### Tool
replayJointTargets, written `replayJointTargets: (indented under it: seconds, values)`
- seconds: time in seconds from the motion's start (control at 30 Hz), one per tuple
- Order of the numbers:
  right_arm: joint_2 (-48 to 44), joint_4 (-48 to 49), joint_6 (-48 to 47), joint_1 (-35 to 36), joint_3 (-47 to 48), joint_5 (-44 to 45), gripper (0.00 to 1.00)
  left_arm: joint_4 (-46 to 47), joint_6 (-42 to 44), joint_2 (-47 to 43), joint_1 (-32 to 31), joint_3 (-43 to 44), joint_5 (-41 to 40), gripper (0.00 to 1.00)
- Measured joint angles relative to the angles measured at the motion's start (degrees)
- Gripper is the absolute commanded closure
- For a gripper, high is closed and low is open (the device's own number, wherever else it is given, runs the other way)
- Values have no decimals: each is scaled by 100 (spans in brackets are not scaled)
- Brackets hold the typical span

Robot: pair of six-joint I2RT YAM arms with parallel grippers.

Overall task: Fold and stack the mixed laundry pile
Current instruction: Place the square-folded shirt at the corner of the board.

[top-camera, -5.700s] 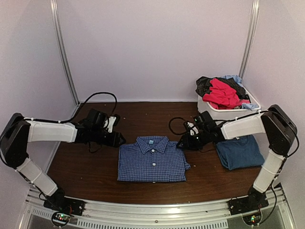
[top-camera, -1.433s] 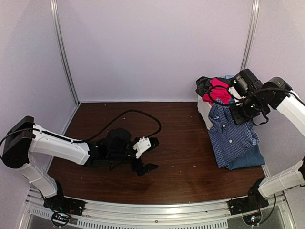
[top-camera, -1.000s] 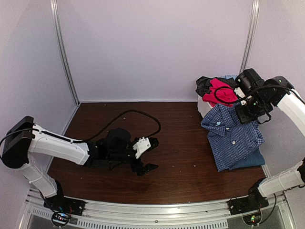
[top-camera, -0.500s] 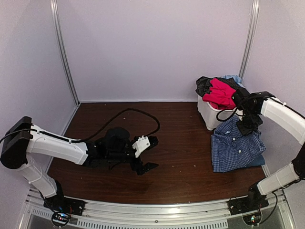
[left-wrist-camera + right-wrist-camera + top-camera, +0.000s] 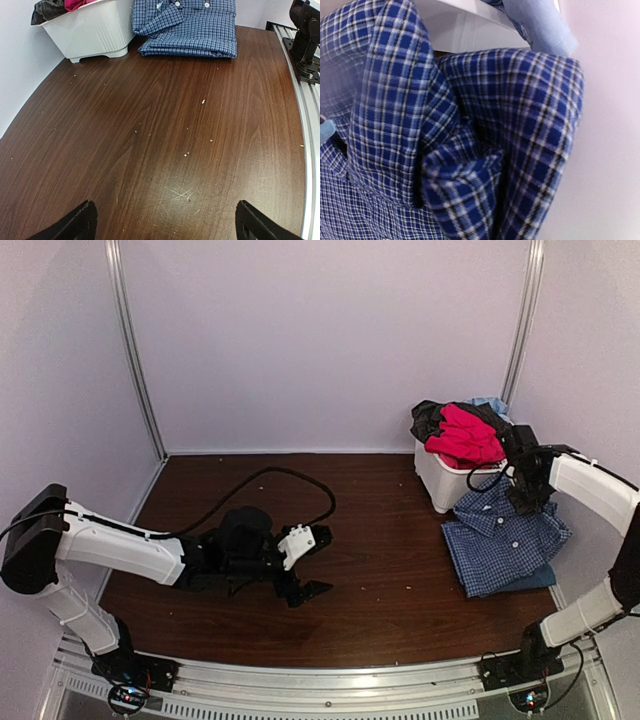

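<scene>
Checked button shirt (image 5: 510, 545) — folded, just beneath right gripper (image 5: 522, 498), atop dark-blue T-shirt (image 5: 533, 581). Soft, light, limp; best pinched at a doubled edge. Right gripper closed, seemingly on a bunched fold; left gripper (image 5: 167, 220) spread wide, holding nothing.

We find open bench (image 5: 390, 540) in the middle, bin (image 5: 440, 485) and folded shirt (image 5: 505, 545) crowding the right edge, cable (image 5: 280, 472) looping left of centre.
</scene>
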Motion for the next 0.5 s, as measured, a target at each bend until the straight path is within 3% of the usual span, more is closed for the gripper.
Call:
replayJointTargets:
  seconds: [0.13,0.27,0.33,0.43,0.5]
  values:
    - [286,535,-214,-74,-299,284,75,-2,2,9,0,0,0,2]
    - [487,905,-358,-136,-564,656,63,0,7,11,0,0,-2,2]
    - [520,1088,-446,-175,-649,909,50,0,7,11,0,0,-4,2]
    - [494,1318,-481,-234,-638,1228,40,0,4,11,0,-11,-33,2]
    - [409,1397,-463,-258,-612,1346,26,2,0,11,4,-15,-61,2]
